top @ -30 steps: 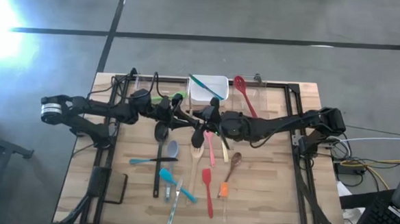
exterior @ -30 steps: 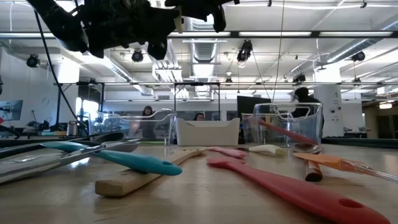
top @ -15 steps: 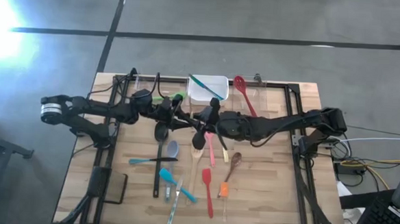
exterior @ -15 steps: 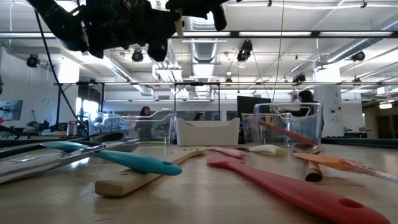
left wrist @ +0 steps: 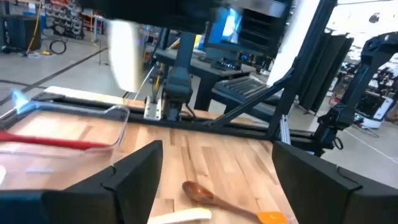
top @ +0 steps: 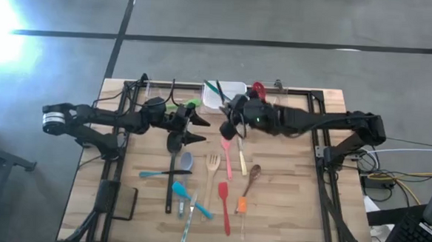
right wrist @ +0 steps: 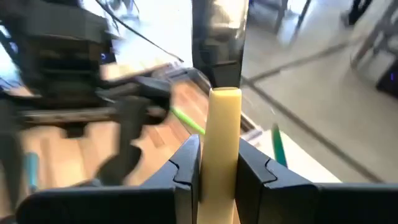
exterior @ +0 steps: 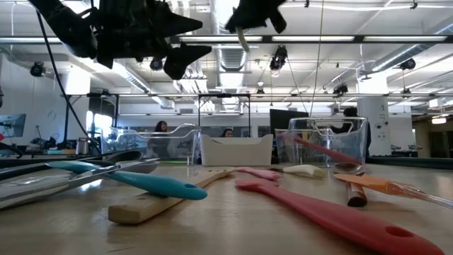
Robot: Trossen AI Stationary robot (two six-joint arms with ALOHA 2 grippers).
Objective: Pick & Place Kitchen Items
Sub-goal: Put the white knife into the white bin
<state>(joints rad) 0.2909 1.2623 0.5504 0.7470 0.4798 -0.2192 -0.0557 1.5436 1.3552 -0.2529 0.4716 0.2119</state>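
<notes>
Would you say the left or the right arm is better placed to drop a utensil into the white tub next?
Right. The right gripper is shut on a cream-handled utensil and hangs beside the white tub. The left gripper is open, empty, farther from it.

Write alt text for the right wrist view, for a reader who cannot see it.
The right gripper is shut on a cream-coloured utensil handle that stands up between its dark fingers. Behind it, blurred, are the wooden table and the other arm.
</notes>
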